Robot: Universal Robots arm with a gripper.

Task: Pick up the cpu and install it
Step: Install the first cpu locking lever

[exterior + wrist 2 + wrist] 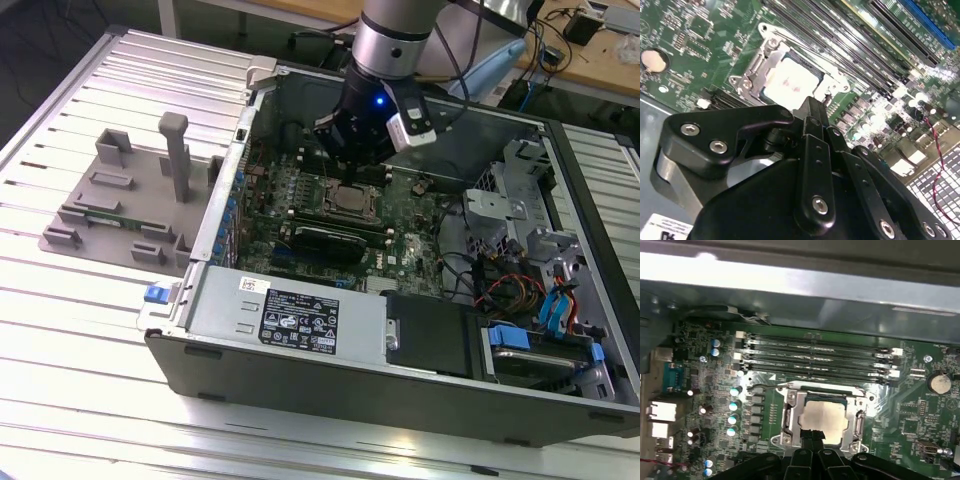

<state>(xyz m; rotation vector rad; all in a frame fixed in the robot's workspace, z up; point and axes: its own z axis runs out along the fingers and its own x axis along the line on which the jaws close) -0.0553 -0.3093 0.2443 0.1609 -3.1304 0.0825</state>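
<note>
My pincer (812, 106) hangs inside the open computer case (300, 320), its fingers drawn together with nothing between them and the tips just over one edge of the cpu (822, 417). The cpu lies flat in the socket frame (789, 415) on the motherboard (765, 405), beside the row of memory slots (815, 352). I cannot tell whether my tips touch its plate. I judge the chip light, thin and stiff. Its smooth metal top would be slippery under my pads, and its underside and the socket beneath it look easy to damage. The hold I trust is across two opposite edges, kept level, never pressing down on the plate or tilting it in the frame. The case stands on the slatted table (100, 330), with a grey fixture (130, 200) at the exterior view's left.
</note>
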